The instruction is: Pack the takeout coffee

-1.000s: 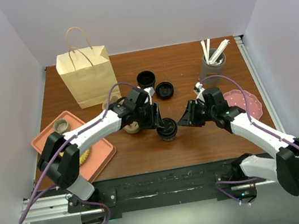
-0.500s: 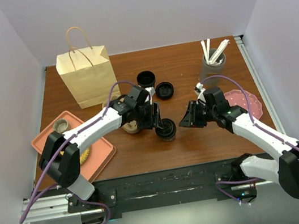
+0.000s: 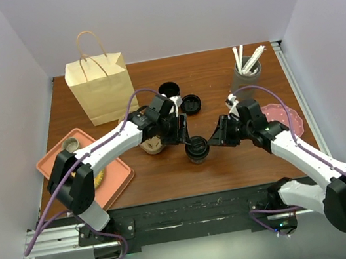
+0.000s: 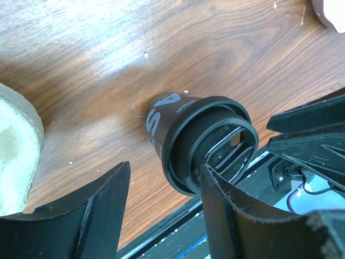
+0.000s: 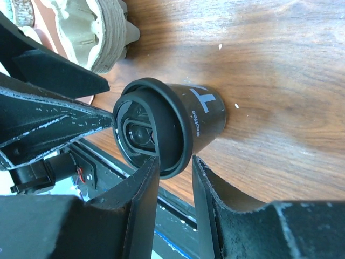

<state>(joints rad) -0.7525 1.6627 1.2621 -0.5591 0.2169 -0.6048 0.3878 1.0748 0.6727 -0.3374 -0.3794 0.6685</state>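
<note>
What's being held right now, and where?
Seemingly the takeout coffee, pinched at its lid rim by the right fingers; the left fingers stand open.

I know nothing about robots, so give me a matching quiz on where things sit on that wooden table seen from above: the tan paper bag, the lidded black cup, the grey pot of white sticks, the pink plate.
Things:
1. tan paper bag with handles
2. small black disposable cup with a black sip lid
3. grey pot holding white sticks
4. pink scalloped plate

Places:
A. back right
B. middle, towards the front
C. right side, halfway back
D. back left

Pairs: 1-D, 2-B, 3-A, 4-C
</note>
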